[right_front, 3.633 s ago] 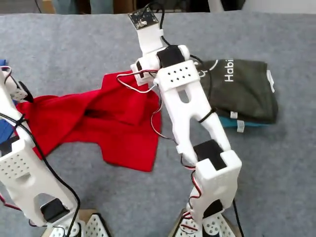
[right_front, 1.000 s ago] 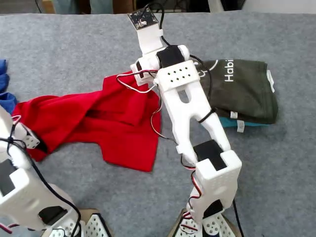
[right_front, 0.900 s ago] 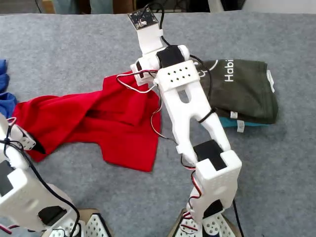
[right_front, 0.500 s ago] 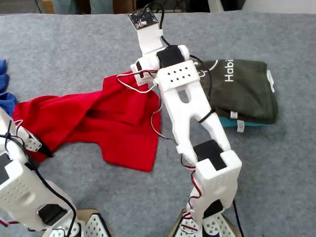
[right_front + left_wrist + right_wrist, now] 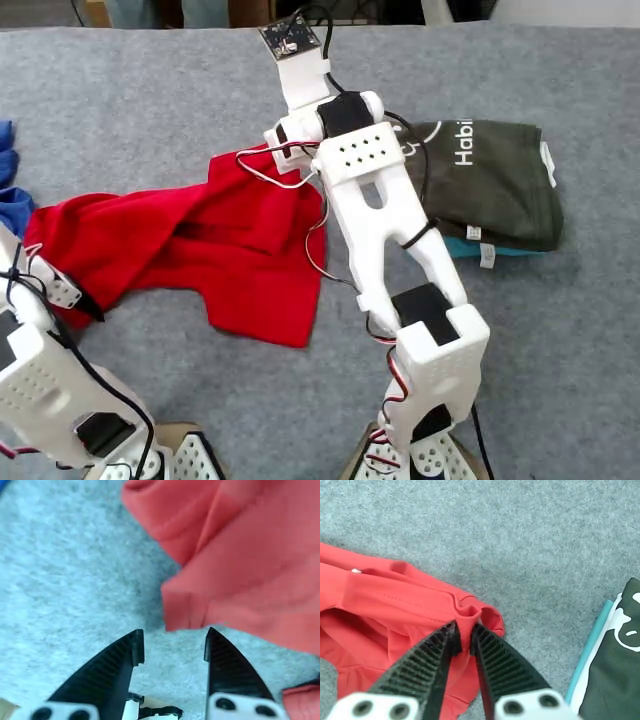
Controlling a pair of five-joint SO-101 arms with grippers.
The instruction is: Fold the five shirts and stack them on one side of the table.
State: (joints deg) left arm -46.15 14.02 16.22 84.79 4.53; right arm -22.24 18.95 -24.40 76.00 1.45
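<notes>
Mid-fold on the red shirt (image 5: 200, 240), lying rumpled left of the table's centre.
Near left, left gripper (image 5: 172, 640) partly open just short of a sleeve corner; probably closing on it next. Farther off, right gripper (image 5: 463, 630) pinching the shirt's far right edge. Far right, dark green shirt (image 5: 495, 190) folded atop teal shirt (image 5: 470, 248). Blue shirt (image 5: 8, 195) cut by the left edge; right arm hiding part of the red cloth.

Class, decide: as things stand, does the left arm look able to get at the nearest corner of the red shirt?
Probably yes: the left gripper is open just short of the red shirt corner, with bare grey mat between them.
</notes>
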